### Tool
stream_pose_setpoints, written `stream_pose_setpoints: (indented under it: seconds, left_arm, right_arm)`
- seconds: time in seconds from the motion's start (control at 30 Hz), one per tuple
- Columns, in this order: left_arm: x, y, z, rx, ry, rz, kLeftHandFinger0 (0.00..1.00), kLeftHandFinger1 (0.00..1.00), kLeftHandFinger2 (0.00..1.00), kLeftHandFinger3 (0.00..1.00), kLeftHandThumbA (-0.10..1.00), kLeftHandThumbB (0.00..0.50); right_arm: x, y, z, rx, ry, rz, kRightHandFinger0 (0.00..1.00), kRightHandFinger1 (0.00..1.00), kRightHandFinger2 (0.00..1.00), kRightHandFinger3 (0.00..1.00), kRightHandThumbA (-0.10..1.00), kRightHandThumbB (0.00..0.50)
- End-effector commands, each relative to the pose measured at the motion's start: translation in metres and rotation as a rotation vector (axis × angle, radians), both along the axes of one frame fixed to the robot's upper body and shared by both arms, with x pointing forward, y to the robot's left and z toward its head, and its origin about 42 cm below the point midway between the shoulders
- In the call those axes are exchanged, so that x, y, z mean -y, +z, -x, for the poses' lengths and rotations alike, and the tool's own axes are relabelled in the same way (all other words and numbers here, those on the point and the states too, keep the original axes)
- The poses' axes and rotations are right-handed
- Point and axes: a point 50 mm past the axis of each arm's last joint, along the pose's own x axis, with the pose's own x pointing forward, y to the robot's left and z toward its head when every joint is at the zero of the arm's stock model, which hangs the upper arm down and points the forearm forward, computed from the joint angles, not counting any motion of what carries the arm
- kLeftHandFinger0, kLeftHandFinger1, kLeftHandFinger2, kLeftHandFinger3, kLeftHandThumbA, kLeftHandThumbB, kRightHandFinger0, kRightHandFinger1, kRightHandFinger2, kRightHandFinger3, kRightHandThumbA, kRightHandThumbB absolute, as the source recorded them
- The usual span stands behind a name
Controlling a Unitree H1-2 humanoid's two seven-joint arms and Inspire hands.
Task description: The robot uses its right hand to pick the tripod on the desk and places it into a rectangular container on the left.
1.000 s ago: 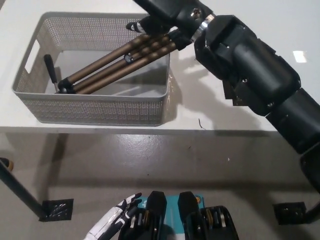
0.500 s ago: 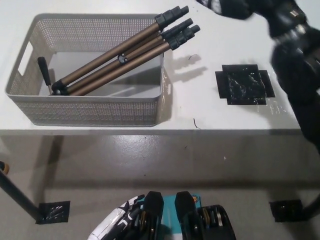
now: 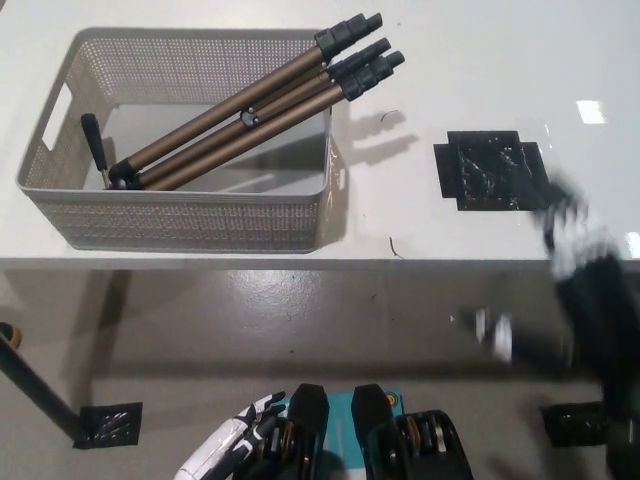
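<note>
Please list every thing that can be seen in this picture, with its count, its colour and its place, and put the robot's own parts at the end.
tripod: one, bronze legs with black ends, lying slanted in the container, its feet sticking out over the right rim.
container: one, pale grey mesh, rectangular, on the desk at the left.
desk: one, white, across the upper half of the view.
black tape patch: one, on the desk to the right of the container.
floor tape patches: two, black, on the grey floor at lower left and lower right.
left hand: white, low at the bottom edge, resting.
right hand: black, blurred, at the right edge near the desk front, holding nothing that shows.
</note>
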Motion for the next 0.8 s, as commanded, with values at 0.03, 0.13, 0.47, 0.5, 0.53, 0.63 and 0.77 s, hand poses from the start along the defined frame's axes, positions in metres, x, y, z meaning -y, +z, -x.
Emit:
stream_pose_setpoints:
  seconds: [0.03,0.13,0.47,0.5,0.53,0.63,0.77]
  left_arm:
    - [-0.009,0.023,-0.018,0.109,0.079,0.049,1.0,1.0,1.0,1.0,1.0,0.5]
    - [-0.014,0.025,-0.017,0.118,0.105,0.049,1.0,1.0,1.0,1.0,1.0,0.5]
    - [-0.025,0.031,-0.02,0.126,0.178,0.111,1.0,1.0,1.0,1.0,1.0,0.5]
    - [-0.026,0.031,-0.019,0.127,0.182,0.115,1.0,1.0,1.0,1.0,1.0,0.5]
    - [-0.026,0.031,-0.019,0.127,0.182,0.114,1.0,1.0,1.0,1.0,1.0,0.5]
    - [-0.028,0.031,-0.018,0.12,0.189,0.125,1.0,1.0,1.0,1.0,1.0,0.5]
    - [-0.027,0.029,-0.013,0.131,0.195,0.134,1.0,1.0,1.0,1.0,1.0,0.5]
  right_arm:
    - [-0.003,-0.083,0.081,-0.16,-0.05,-0.423,1.0,1.0,1.0,1.0,1.0,0.321]
    - [-0.002,-0.104,0.073,-0.297,-0.081,-0.588,1.0,1.0,1.0,1.0,1.0,0.363]
    - [0.004,-0.143,0.043,-0.504,-0.053,-0.85,1.0,1.0,1.0,1.0,1.0,0.422]
    - [0.004,-0.142,0.042,-0.511,-0.042,-0.847,1.0,1.0,1.0,1.0,1.0,0.416]
    - [0.004,-0.142,0.041,-0.511,-0.038,-0.848,1.0,1.0,1.0,1.0,1.0,0.413]
    - [0.004,-0.143,0.039,-0.514,-0.039,-0.853,1.0,1.0,1.0,1.0,1.0,0.436]
    - [0.005,-0.145,0.037,-0.518,-0.037,-0.864,1.0,1.0,1.0,1.0,1.0,0.426]
